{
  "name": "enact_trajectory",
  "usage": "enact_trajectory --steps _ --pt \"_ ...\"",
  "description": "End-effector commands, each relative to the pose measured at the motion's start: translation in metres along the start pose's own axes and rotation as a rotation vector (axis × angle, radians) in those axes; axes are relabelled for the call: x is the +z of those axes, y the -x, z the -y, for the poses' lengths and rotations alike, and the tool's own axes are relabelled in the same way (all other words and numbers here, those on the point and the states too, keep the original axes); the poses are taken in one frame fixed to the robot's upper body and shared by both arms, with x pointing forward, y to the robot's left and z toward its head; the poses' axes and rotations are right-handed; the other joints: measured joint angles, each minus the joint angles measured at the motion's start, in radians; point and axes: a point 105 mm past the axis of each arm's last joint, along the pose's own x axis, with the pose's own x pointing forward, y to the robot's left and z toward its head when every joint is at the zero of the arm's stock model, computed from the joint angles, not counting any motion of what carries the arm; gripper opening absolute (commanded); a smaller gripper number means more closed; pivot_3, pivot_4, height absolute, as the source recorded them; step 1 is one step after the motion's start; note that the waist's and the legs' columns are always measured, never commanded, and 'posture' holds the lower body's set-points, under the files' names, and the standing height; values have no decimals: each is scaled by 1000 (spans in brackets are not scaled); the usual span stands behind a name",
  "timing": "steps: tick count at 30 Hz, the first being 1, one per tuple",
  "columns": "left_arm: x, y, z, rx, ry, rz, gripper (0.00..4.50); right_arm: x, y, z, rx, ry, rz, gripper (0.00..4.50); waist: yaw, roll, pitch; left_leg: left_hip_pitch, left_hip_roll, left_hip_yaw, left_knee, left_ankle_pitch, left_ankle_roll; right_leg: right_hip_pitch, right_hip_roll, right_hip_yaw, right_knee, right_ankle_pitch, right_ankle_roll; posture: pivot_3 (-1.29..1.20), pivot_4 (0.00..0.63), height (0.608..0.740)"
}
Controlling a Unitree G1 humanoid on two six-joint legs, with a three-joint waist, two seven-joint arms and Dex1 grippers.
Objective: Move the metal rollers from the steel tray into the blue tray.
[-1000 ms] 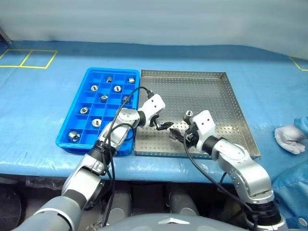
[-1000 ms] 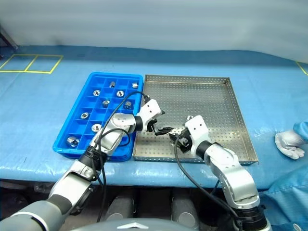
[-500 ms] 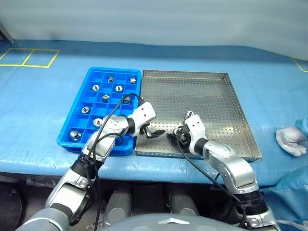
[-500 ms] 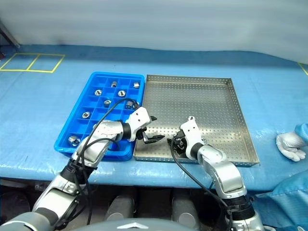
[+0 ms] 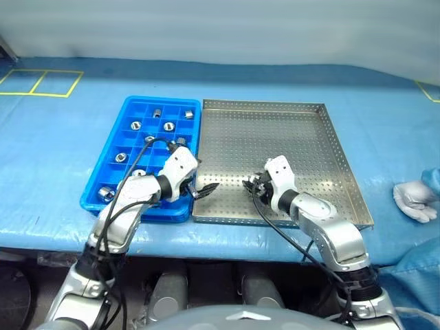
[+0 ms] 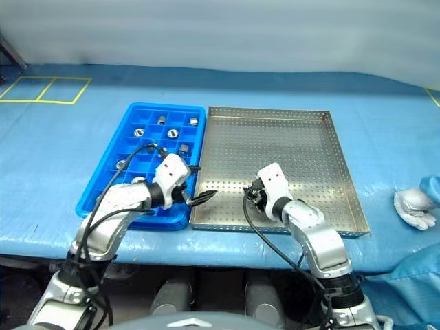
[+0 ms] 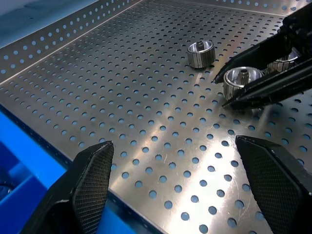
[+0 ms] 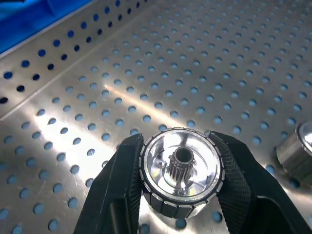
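The steel tray [image 5: 330, 148] lies right of the blue tray [image 5: 130, 110], which holds several metal rollers such as one [image 5: 106, 193] in its near corner. My right gripper [image 8: 179, 163] is low over the steel tray's near part and shut on a roller [image 8: 181, 171], which shows a small toothed hub. Another roller [image 8: 298, 146] lies close beside it on the perforated floor. My left gripper [image 5: 203, 190] stands open and empty at the seam between the two trays, its fingers [image 7: 92, 185] spread wide. In the left wrist view a loose roller [image 7: 201, 52] lies beyond the held roller [image 7: 242, 78].
A person's white-gloved hand [image 5: 412, 196] rests on the blue table cover to the right of the steel tray. Yellow tape lines [image 5: 41, 82] mark the cover at the far left. The far part of the steel tray is bare perforated floor.
My right gripper's fingers have closed on a roller in the steel tray. My left gripper has drawn back and to the left, from over the steel tray to the seam between the two trays, staying open.
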Motion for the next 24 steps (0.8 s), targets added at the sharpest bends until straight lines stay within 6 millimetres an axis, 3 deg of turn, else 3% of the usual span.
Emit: enact_trajectory --steps 1,6,12,18,24 --pt "14 29 -11 139 -16 40 4369 39 -11 -11 78 59 126 1721 4 0 0 0 0 0 0 0 0 0 0 0 0 0 0 275 150 740" --pt "6 59 -18 312 34 27 4369 63 -44 -32 202 51 167 1721 33 0 0 1 1 -1 -1 0 0 0 1 -2 0 0 -1 392 150 740" --pt "-11 88 -29 570 125 6 4369 78 -81 -62 342 98 181 1721 99 0 0 1 1 -1 -3 0 0 0 1 -3 0 -1 -2 506 150 740" --pt "-20 101 -23 652 165 -8 4369 88 -102 -77 417 127 207 1721 180 0 0 1 1 -2 -6 0 -1 -2 1 -4 0 -2 -4 577 150 740" --pt "-21 101 -19 658 175 -8 4369 86 -118 -71 392 143 201 1721 255 0 0 1 2 -2 -8 0 -3 -4 2 -4 0 -3 -6 601 150 740"
